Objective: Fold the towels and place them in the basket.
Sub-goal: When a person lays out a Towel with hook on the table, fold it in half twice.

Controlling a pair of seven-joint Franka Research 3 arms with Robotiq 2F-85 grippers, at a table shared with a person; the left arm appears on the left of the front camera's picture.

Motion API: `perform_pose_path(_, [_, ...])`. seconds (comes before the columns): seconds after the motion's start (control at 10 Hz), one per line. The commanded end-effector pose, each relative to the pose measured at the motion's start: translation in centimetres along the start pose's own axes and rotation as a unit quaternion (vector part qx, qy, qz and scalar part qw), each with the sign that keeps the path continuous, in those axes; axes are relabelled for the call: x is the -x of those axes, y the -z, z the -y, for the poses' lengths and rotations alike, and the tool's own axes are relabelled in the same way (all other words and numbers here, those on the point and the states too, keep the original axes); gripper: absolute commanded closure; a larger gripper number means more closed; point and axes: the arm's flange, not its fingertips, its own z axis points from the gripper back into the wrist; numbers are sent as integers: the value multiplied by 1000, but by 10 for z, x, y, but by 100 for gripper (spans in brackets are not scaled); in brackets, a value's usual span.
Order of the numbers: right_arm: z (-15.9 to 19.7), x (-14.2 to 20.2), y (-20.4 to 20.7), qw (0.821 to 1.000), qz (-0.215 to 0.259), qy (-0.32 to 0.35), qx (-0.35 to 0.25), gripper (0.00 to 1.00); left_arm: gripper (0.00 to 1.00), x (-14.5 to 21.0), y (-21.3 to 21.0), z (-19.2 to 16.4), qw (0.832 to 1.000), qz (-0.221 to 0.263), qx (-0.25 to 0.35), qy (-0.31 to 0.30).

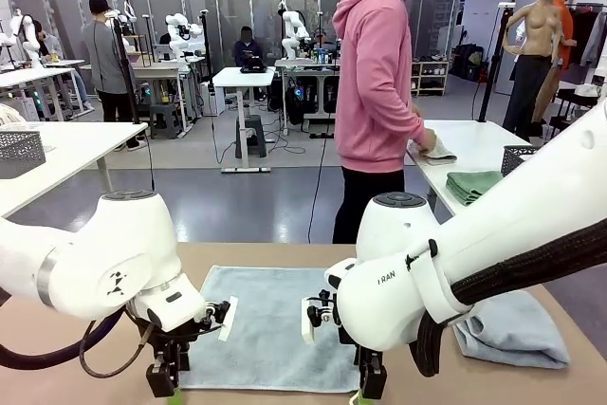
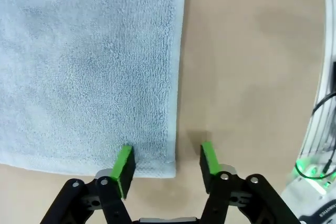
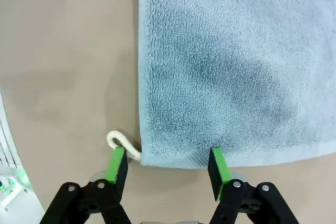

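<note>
A light grey-blue towel lies flat on the tan table between my two arms. My left gripper stands open astride its near corner, one green pad over the cloth and the other over bare table. At the other near corner, my right gripper is open too, with the towel's white loop label just beside one pad. In the front view both grippers hang low at the towel's near edge, left and right. A second towel lies bunched at the right.
A person in a pink hoodie stands beyond the table, hands on a cloth at a white side table holding folded green towels and a dark mesh basket. Another mesh basket sits on a table at far left.
</note>
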Motion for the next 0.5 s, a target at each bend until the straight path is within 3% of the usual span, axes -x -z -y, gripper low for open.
perform_pose_path(0.0, [6,1,0,1000,6,-4,-12,29,76,1,9,-4,1000,5,2,5])
perform_pose_path(0.1, [6,1,0,1000,5,-5,-12,53,100,2,8,-4,1000,5,-1,3])
perform_pose_path(0.3, [7,0,0,1000,3,-7,-12,100,100,3,7,-4,1000,4,-1,5])
perform_pose_path(0.4, [8,-1,-1,1000,2,-8,-12,100,100,4,6,-5,1000,3,-1,5])
